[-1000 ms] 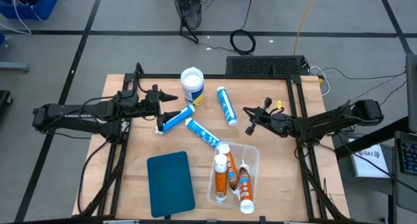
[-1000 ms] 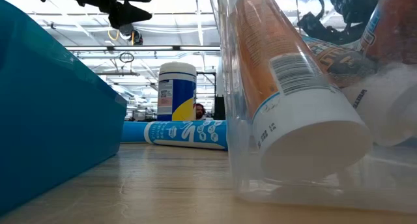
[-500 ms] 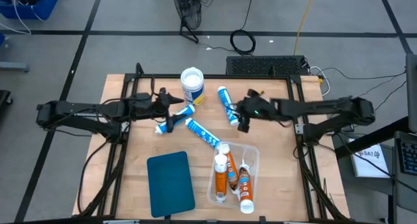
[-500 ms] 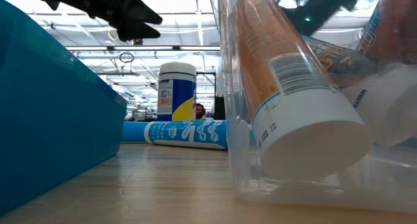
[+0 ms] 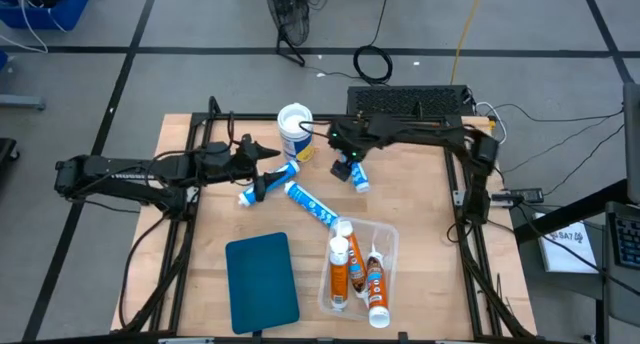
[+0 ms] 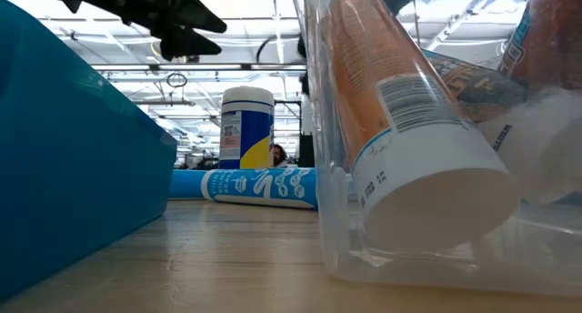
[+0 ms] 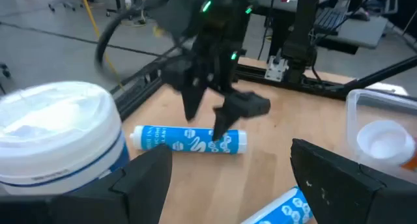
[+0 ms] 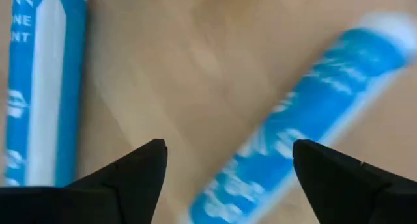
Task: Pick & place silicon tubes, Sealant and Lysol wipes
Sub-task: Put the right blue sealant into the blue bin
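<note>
Three blue silicone tubes lie flat on the wooden table: one (image 5: pixel 352 164) right of the Lysol wipes (image 5: pixel 295 131), one (image 5: pixel 312 206) in the middle and one (image 5: pixel 272 180) on the left. The Lysol wipes canister stands upright on its base. My right gripper (image 5: pixel 346 164) hovers open, pointing down over the first tube (image 8: pixel 300 113). My left gripper (image 5: pixel 265 172) hangs open above the left tube (image 7: pixel 280 208), holding nothing. Orange sealant tubes (image 5: pixel 343 269) lie in a clear tray (image 5: pixel 385 246).
A teal box (image 5: pixel 262 282) lies at the near left. The clear tray sits at the near right, close to the low camera (image 6: pixel 400 122). A black frame borders the table's far edge and sides (image 5: pixel 455 154). Bare wood shows between the tubes and the right rail.
My right gripper has swung from the table's right side toward the far middle, over the blue tube beside the Lysol wipes, and has tipped from nearly level to pointing down. My left gripper has sunk a little. No object has moved.
</note>
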Available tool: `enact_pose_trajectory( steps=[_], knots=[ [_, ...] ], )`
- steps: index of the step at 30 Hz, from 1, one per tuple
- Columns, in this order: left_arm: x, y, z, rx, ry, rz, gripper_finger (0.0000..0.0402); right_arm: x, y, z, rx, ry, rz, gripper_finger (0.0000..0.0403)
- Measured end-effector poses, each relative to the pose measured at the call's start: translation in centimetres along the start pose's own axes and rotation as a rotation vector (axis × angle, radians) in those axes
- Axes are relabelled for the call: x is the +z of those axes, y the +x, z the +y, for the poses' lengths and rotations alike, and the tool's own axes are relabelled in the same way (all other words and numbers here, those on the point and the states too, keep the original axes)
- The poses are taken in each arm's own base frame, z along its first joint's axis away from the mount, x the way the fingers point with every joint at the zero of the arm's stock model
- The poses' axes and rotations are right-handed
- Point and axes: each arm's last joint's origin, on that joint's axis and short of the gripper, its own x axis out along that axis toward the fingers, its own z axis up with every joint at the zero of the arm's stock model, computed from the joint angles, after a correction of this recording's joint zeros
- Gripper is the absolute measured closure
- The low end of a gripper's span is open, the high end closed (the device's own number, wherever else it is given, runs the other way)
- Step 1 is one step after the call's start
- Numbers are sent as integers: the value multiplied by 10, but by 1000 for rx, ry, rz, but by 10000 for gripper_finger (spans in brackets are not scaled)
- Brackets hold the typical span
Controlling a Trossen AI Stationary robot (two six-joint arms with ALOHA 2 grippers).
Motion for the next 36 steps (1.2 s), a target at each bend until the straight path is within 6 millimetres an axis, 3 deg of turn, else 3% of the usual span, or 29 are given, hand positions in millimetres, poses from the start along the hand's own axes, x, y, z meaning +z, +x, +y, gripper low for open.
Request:
enact_pose_trajectory(
  steps=[4,11,22,26,29,36],
  knots=[
    [-1,-3,1,6,44,15,96,8,21,-1,47,64,73,90],
    [-4,-4,1,10,76,48,96,4,46,-6,-28,66,156,92],
    [-11,-4,2,16,86,121,96,-12,39,-46,-192,103,363,94],
    [-11,-4,2,16,87,119,96,-22,23,-52,-223,80,454,94],
    [-11,-4,2,17,86,119,96,-23,-2,-52,-302,22,421,94],
    [-11,-4,2,19,41,118,96,-34,-61,-64,-448,-115,149,94]
  ],
)
